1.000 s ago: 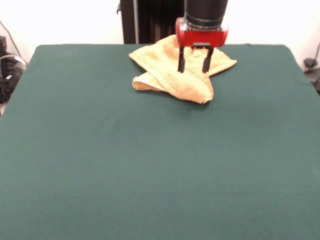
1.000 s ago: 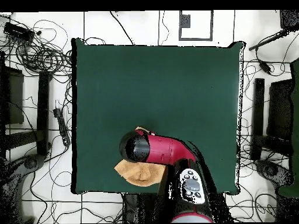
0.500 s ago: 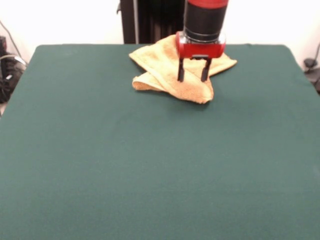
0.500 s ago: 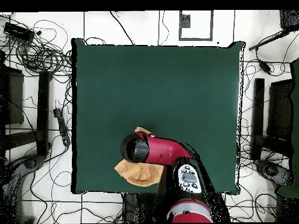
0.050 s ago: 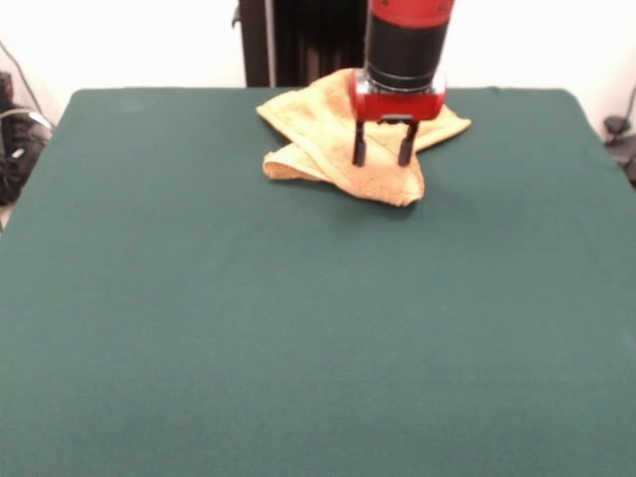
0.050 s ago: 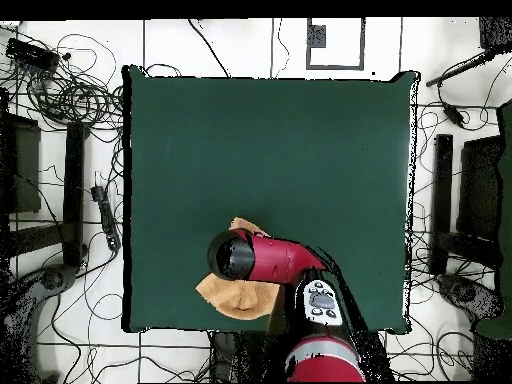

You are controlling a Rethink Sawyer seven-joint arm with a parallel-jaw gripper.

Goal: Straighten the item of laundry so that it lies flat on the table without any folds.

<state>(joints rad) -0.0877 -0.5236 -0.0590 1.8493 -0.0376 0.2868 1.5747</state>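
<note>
— Towel (image 5: 333,139) sits bunched and folded on the table (image 5: 298,328), right beneath our claw (image 5: 381,155).
— We see the claw's two fingers spread apart, gripping nothing.

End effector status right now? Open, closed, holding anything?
End effector: open, holding nothing; its two fingers stand apart, poised over the crumpled towel at the table's edge.
</note>
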